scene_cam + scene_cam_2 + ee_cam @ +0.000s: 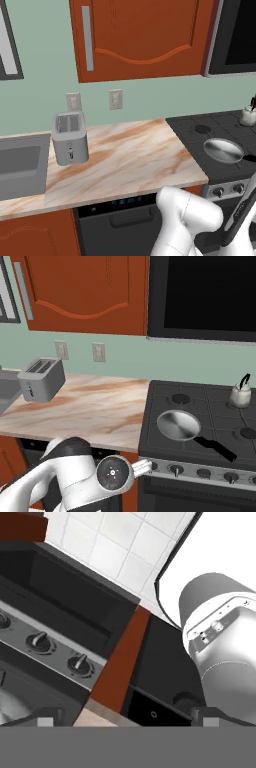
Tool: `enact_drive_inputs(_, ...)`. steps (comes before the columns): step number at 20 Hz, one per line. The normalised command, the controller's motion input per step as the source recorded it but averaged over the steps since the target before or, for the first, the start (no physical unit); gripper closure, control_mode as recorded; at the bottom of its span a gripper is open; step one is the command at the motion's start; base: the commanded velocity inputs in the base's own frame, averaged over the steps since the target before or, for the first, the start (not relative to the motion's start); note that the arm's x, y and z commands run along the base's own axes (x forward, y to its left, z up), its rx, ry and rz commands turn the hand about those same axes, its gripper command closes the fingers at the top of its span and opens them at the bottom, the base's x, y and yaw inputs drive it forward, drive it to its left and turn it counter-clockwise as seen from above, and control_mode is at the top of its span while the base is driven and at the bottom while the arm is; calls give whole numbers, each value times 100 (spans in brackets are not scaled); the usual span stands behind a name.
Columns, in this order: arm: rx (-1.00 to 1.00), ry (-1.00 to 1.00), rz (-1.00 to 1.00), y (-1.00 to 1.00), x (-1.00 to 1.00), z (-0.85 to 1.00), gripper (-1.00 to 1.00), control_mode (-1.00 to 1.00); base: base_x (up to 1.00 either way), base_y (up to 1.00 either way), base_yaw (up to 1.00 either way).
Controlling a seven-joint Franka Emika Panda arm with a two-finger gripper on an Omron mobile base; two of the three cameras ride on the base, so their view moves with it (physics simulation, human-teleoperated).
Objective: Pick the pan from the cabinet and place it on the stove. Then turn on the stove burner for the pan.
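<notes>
So pan (178,425) is sitting on the stove (165,393), front-left burner, handle pointing toward 4 o'clock in the right base view, clear of the knobs (176,470). Cabinet (142,35) doors are showing closed. Gripper (125,717) is hanging low by the stove front, fingertips (46,719) spread apart and holding nothing, looking down at the knobs at 9 o'clock, likely lining up for the burner

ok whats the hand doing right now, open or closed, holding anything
Hand: open, holding nothing; its two tips stand wide apart near the stove knobs. The pan sits on the stove.
</notes>
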Motion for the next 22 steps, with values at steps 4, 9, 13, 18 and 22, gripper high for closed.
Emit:
enact_drive_inputs(4,6,-19,-3,7,-15,3,-100,-100,0,0,0)
enact_drive_inputs(9,7,-11,-1,0,-1,0,-100,-100,0,0,0)
enact_drive_inputs(13,11,-17,-7,4,0,0,-100,-100,0,0,0)
enact_drive_inputs(18,15,-18,-8,8,3,0,-100,-100,0,0,0)
enact_drive_inputs(22,17,-18,-6,9,11,-2,-100,-100,0,0,0)
